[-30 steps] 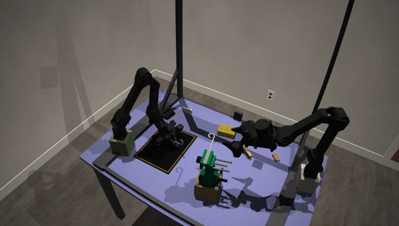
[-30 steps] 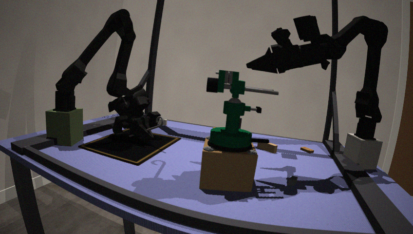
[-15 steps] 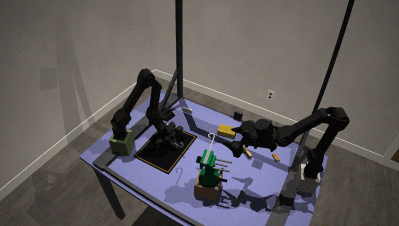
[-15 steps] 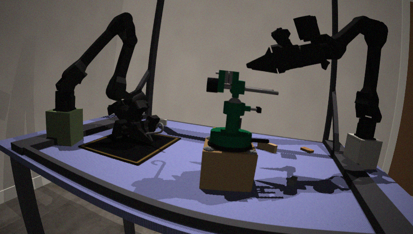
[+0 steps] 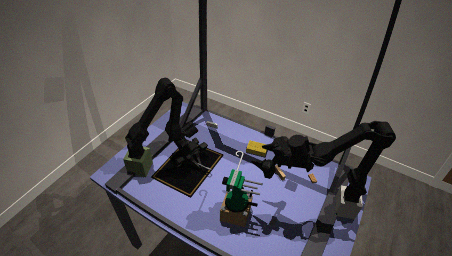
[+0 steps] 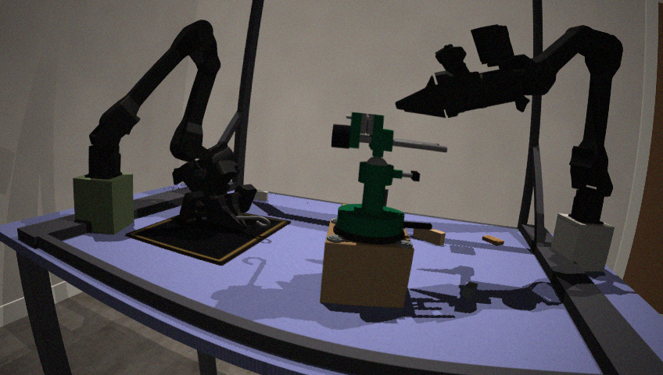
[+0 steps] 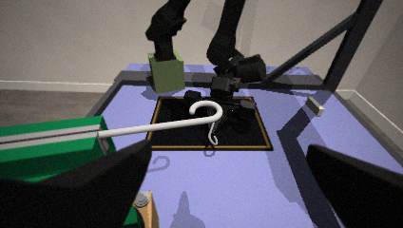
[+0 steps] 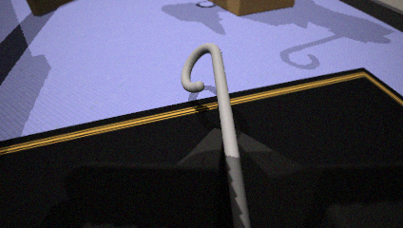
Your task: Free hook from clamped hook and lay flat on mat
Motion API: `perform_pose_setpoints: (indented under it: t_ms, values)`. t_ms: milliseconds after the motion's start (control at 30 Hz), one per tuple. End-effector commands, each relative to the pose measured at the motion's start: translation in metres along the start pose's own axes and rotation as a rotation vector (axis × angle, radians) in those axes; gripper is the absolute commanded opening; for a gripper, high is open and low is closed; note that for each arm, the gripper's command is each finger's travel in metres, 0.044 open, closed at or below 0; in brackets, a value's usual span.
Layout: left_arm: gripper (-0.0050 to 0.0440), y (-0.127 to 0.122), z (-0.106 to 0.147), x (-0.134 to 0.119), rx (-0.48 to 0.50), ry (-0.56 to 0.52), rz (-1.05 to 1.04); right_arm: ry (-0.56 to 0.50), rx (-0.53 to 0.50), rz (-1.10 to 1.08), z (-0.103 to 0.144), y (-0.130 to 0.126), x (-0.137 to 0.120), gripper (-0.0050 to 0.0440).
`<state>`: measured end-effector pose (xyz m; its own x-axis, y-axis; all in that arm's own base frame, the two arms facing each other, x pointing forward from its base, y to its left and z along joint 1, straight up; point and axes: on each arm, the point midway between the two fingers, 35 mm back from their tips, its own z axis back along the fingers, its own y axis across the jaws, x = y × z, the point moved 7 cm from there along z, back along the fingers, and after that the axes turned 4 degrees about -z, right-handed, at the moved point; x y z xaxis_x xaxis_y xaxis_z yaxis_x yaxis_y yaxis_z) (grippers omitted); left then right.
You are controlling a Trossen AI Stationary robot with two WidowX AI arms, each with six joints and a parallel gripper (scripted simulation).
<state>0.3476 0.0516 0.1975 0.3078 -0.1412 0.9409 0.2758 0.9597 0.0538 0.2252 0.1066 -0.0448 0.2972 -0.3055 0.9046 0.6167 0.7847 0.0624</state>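
The loose white hook (image 8: 223, 119) lies low across the black mat (image 5: 187, 169), its curved end (image 8: 197, 68) just past the mat's gold-edged border. My right gripper (image 5: 198, 158) is down on the mat and shut on the hook's shaft; its fingers show as dark shapes at the bottom of the right wrist view (image 8: 238, 209). The hook also shows in the exterior view (image 6: 253, 220). The clamped hook (image 5: 239, 160) sticks out of the green vise (image 5: 236, 190) on its brown block (image 6: 365, 269). My left gripper (image 5: 266, 168) is open and empty, in the air beside the vise.
A yellow sponge (image 5: 256, 148), two wooden blocks (image 5: 280, 173) (image 5: 312, 177), a black cube (image 5: 269, 130) and a small pale block (image 5: 212, 124) lie on the far part of the table. The right arm's green pedestal (image 5: 138, 161) stands beside the mat.
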Motion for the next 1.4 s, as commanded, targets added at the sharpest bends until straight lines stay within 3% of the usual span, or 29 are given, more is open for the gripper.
perform_pose_setpoints:
  t_ms: [0, 533, 833, 900, 1133, 1367]
  values:
    - [0.0440, 0.0009, 0.0022, 0.0083, 0.003, -0.021, -0.016, -0.003, 0.006, -0.013, 0.0008, 0.0026, 0.0028, 0.0027]
    - [0.0440, 0.0009, 0.0022, 0.0083, 0.003, -0.021, -0.016, -0.003, 0.006, -0.013, 0.0008, 0.0026, 0.0028, 0.0050]
    - [0.0440, 0.0009, 0.0022, 0.0083, 0.003, -0.021, -0.016, -0.003, 0.006, -0.013, 0.0008, 0.0026, 0.0028, 0.0266]
    - [0.0440, 0.0009, 0.0022, 0.0083, 0.003, -0.021, -0.016, -0.003, 0.006, -0.013, 0.0008, 0.0026, 0.0028, 0.0266]
    - [0.0440, 0.0009, 0.0022, 0.0083, 0.003, -0.021, -0.016, -0.003, 0.006, -0.013, 0.0008, 0.0026, 0.0028, 0.0434]
    - [0.0440, 0.0009, 0.0022, 0.0083, 0.003, -0.021, -0.016, -0.003, 0.006, -0.013, 0.0008, 0.0026, 0.0028, 0.0440]
